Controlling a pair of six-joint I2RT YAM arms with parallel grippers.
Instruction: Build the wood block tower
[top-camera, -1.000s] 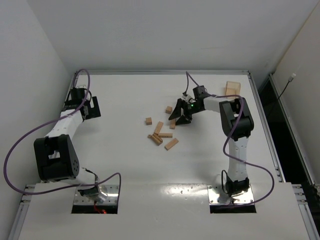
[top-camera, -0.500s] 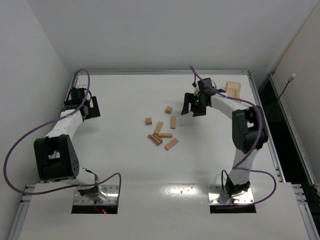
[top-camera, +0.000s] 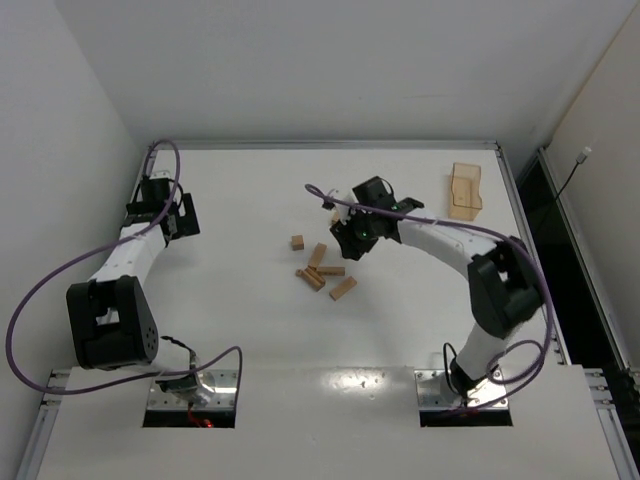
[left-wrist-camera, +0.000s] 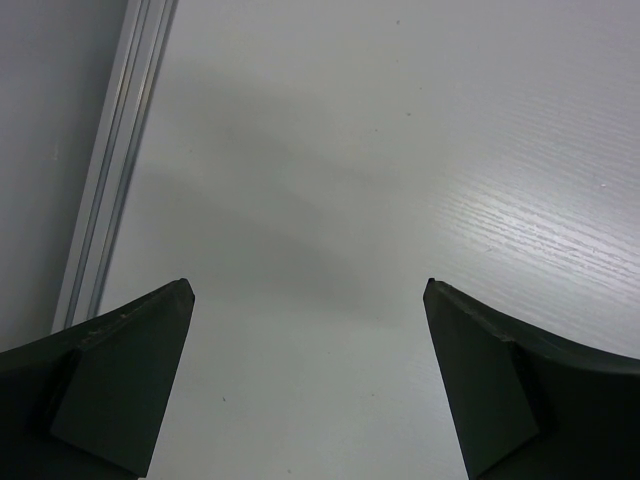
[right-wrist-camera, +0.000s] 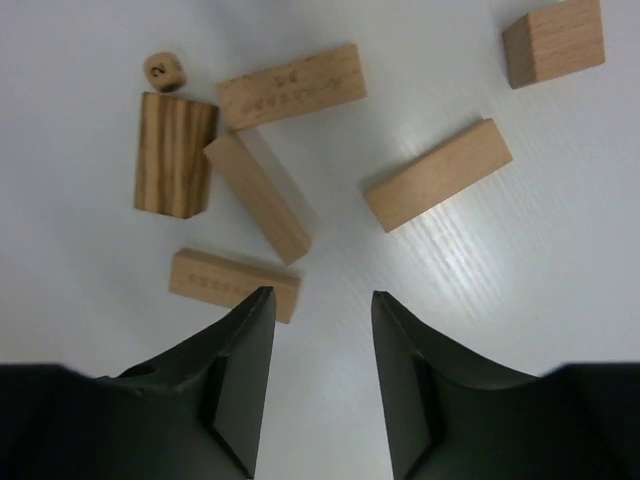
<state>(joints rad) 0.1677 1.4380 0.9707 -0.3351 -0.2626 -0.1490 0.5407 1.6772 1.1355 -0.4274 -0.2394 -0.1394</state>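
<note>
Blocks lie loose mid-table. No tower yet, nothing stacked that I can see. The tray sits well apart at far right.

Right wrist view:
- The cube is at top right, alone.
- The lone bar is below it, free on all sides.
- The left cluster has the printed bar and the plain bar touching it at one end.
- The dark-grained block is just beside those, with a round piece above it.
- The low bar is nearest the fingers.

Over these blocks hovers the right gripper, jaws part open, nothing between them. It is aimed at bare table between low bar and lone bar. At far left the left gripper has jaws wide apart and holds nothing, with only bare table under it.

Handling, as a judgement:
- **Material:** solid wood, light, stiff, not fragile, so a firm squeeze won't hurt.
- **Slip:** faces look smooth, so a piece may slip or twist if pinched near an end.
- **Grip, bars:** take them across the narrow width at mid-length, pads on the two long side faces.
- **Grip, cube:** any two opposite faces.
- **First pick:** the lone bar looks easiest, with finger room on both sides.
- **Cluster:** it is tight, and a finger going down there likely nudges a neighbour.
- **Closing:** light pieces probably skid on the slick table when bumped, so centre the jaws before closing.
- **Placing:** set down flat and release gently, since a stack this light tips easily.
</note>
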